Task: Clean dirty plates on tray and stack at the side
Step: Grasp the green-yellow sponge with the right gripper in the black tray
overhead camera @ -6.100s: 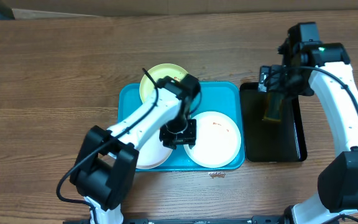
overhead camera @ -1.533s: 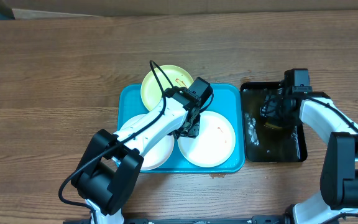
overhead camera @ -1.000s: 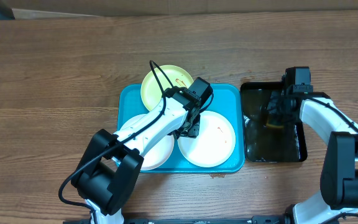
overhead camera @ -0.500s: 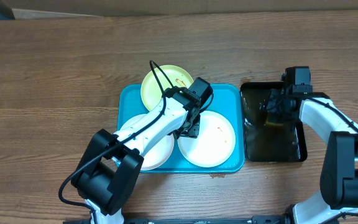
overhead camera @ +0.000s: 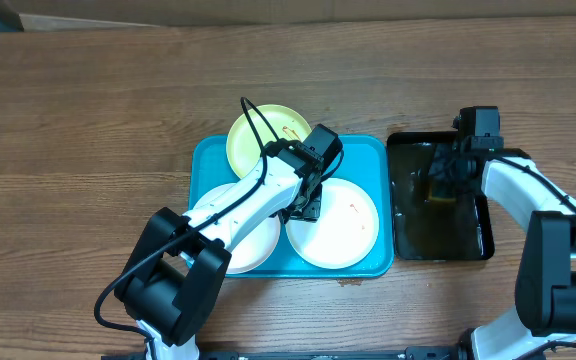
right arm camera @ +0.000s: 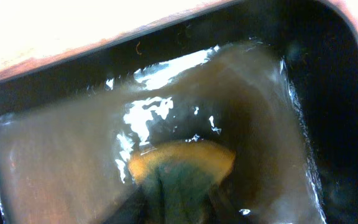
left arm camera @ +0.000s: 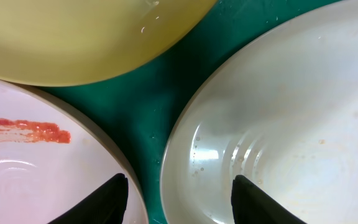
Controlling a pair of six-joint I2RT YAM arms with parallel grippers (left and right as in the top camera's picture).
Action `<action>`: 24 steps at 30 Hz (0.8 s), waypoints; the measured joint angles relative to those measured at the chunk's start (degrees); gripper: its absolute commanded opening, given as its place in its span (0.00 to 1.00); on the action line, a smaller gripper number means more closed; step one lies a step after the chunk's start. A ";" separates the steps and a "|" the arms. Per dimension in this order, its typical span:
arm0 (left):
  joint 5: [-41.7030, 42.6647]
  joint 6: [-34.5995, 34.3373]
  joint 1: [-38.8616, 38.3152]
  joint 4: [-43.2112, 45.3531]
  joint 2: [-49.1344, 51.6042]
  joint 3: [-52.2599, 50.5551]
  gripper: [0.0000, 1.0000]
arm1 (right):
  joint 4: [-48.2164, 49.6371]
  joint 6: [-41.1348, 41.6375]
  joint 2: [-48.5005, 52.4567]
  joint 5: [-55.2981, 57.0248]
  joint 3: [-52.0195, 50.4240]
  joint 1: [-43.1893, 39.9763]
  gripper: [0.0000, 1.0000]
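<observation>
There are three plates, all lying flat on the one turquoise tray (overhead camera: 373,150) at the middle of the wooden table (overhead camera: 88,120). The pale yellow-green plate (overhead camera: 258,135) sits at the far side, and its far edge reaches out over the tray's rim. It carries a small reddish mark. One white plate (overhead camera: 343,225) lies at the near right of the tray with a tiny orange-red speck on it. The second white plate (overhead camera: 243,240) lies at the near left, largely hidden under the left arm.

The left gripper (overhead camera: 306,207) hangs low over the middle of the tray, where the three plates come close together. In the left wrist view its two dark fingertips (left arm camera: 98,202) stand apart and hold nothing. One is above a white plate that bears an orange-red streak (left arm camera: 23,130). The other is above the second white plate, which shows only water drops and faint specks. A strip of bare tray runs between the two.

To the right of the turquoise tray stands one black tray (overhead camera: 483,235), narrower and filled with murky liquid. The right gripper (right arm camera: 182,200) reaches down into its far half. Its fingers are clamped on the one sponge (right arm camera: 182,163), which is yellow with a green face and sits in the liquid.
</observation>
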 measured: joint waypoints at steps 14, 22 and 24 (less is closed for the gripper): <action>-0.07 0.00 0.00 -0.02 0.00 -0.02 0.40 | -18.14 -0.04 -0.07 -2.21 10.49 0.00 0.54; -0.24 0.00 0.00 4.44 0.00 -2.62 0.33 | -18.18 -0.04 -0.04 -2.27 9.11 0.00 0.54; -0.24 0.00 0.00 5.01 0.00 -3.41 0.33 | -17.62 -0.04 -0.04 -2.29 8.76 0.00 0.54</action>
